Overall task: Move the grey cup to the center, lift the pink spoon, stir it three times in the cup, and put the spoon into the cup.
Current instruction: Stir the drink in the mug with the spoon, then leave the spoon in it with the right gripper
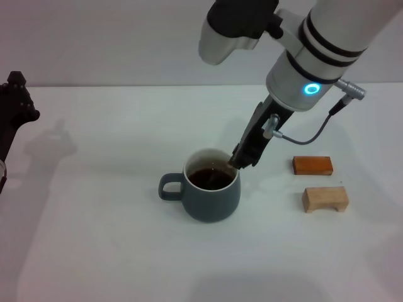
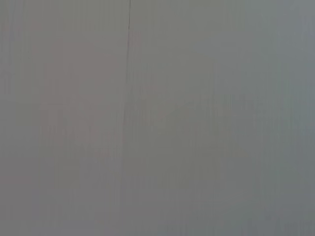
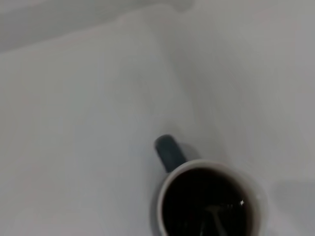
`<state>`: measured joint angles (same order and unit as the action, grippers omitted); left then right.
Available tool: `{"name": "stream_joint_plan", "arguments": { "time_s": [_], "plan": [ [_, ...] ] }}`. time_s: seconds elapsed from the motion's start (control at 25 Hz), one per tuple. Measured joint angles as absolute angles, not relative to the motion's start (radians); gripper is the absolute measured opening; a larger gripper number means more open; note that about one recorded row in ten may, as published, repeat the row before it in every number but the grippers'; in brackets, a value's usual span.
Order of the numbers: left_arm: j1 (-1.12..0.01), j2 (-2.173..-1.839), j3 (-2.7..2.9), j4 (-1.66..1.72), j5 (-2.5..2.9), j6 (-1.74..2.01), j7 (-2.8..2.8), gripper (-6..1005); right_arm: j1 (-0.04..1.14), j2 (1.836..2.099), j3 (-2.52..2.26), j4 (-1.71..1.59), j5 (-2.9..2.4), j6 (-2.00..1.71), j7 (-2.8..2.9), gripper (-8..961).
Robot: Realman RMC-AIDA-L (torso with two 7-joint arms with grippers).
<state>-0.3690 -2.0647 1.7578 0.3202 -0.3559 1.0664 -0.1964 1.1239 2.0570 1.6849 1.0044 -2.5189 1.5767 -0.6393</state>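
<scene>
While the cup (image 1: 211, 189) stands at mid-frame in the head view on the white bench (image 1: 94, 251), handle to frame left, that part of the task reads as done.

Cup: dark blue-grey, white inside, filled with dark liquid; the right wrist view looks down into it from above.

Spoon (image 3: 212, 219): only a thin pale shaft shows under the liquid surface in the right wrist view; the pink handle is not visible in any view.

Right gripper (image 1: 242, 158): reaches down from the upper right of the frame, tip at the cup's right rim, over the liquid. Jaws: how far open cannot be told, nor whether they grip the spoon.

Left gripper (image 1: 14, 104): parked at the left edge of the frame, well apart from the cup; jaws cannot be told.

Other items: orange block (image 1: 312, 165) and pale wood block (image 1: 325, 199), right of the cup, untouched.

Progress, as a judgement: stirring or the final drop is in hand; the stir count is unknown, and release and withdrawal are left.
</scene>
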Motion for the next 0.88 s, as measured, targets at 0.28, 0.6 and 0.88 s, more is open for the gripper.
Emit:
{"name": "stream_joint_plan", "arguments": {
  "time_s": [0.28,0.6,0.88],
  "plan": [
    [-0.364,-2.064,1.758,0.32,-0.356,1.076,-0.196,-2,1.136,2.066,1.685,1.006,-2.497,1.585,-0.648,153],
    [-0.366,-2.063,1.756,0.317,-0.356,1.077,-0.196,-2,1.146,2.065,1.69,0.991,-2.558,1.531,-0.642,153],
    [-0.369,-2.064,1.755,0.317,-0.356,1.077,-0.196,-2,1.152,2.066,1.682,0.991,-2.57,1.585,-0.645,152]
  ]
}}
